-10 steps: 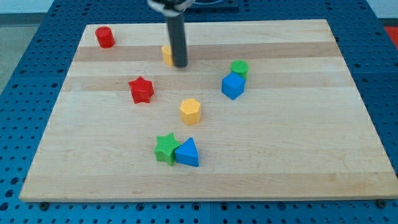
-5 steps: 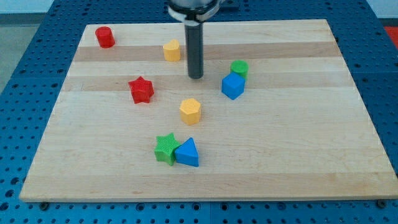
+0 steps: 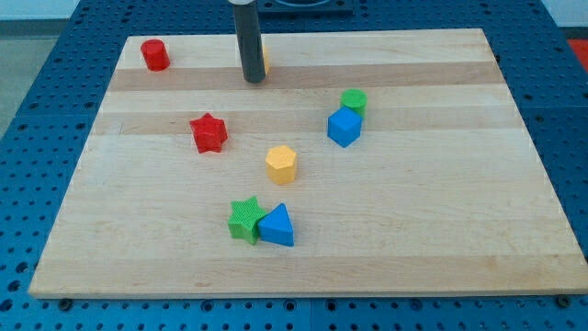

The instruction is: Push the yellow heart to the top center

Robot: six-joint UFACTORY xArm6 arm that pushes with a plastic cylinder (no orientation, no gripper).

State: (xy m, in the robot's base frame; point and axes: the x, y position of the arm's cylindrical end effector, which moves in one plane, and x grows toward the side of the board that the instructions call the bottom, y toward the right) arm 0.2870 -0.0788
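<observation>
My tip (image 3: 253, 80) rests on the wooden board (image 3: 441, 193) near the view's top, a little left of centre. I carry no claw that could open or close: only a straight dark rod (image 3: 249, 41), so nothing is gripped. The yellow heart (image 3: 264, 59) lies just behind the rod, toward the view's top and slightly to the view's right of my tip; only a thin yellow sliver of it shows past the rod's right edge, so its shape cannot be made out here, and I cannot tell whether the rod touches it.

The red cylinder (image 3: 154, 54) sits in the board's top-left corner area, well apart from my tip. The red star (image 3: 209, 132) lies below and to the left of my tip. The yellow hexagon (image 3: 282, 164) is near the board's middle. To the view's right, the green cylinder (image 3: 354, 101) touches the blue cube (image 3: 344, 127) just below it. Toward the view's bottom, the green star (image 3: 244, 220) and the blue triangle (image 3: 277, 226) sit side by side, touching.
</observation>
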